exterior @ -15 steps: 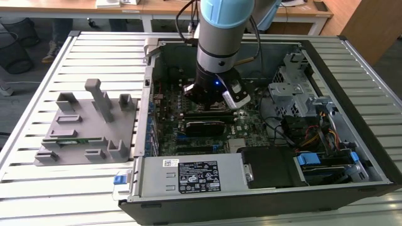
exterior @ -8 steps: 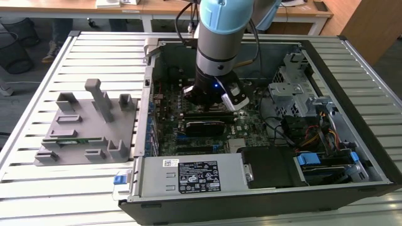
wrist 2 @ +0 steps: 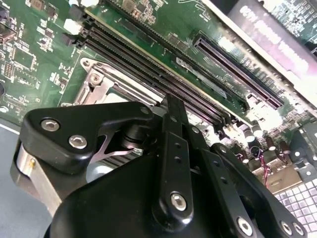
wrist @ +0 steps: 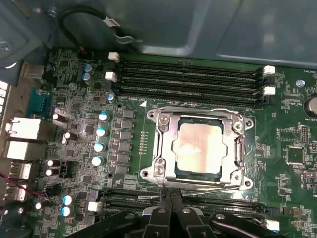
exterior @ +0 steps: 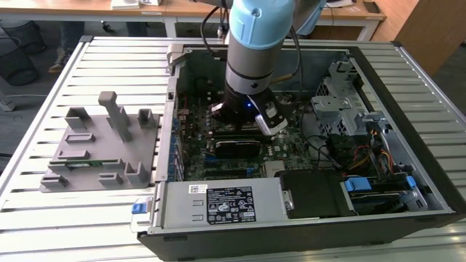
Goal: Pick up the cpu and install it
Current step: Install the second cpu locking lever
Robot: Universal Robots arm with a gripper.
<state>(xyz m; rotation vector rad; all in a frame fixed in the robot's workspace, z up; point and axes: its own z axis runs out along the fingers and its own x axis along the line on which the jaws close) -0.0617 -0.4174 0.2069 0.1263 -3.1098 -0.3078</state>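
In the second wrist view the black gripper (wrist 2: 171, 106) linkage fills the foreground, its bolted arms meeting at a narrow tip, fingers apparently pressed together. Just beyond that tip lies the metal socket frame (wrist 2: 106, 87) on the green motherboard (wrist 2: 29, 54). Beside the frame run black memory slots (wrist 2: 148, 74), and farther past them a long black expansion slot (wrist 2: 237, 72)

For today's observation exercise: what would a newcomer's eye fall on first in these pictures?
The pale blue arm plunging into the open computer case in the exterior view. Then the cpu, bright in its metal socket frame on the green motherboard, the gripper at the frame's edge. On the exterior view's left stands a grey fixture.
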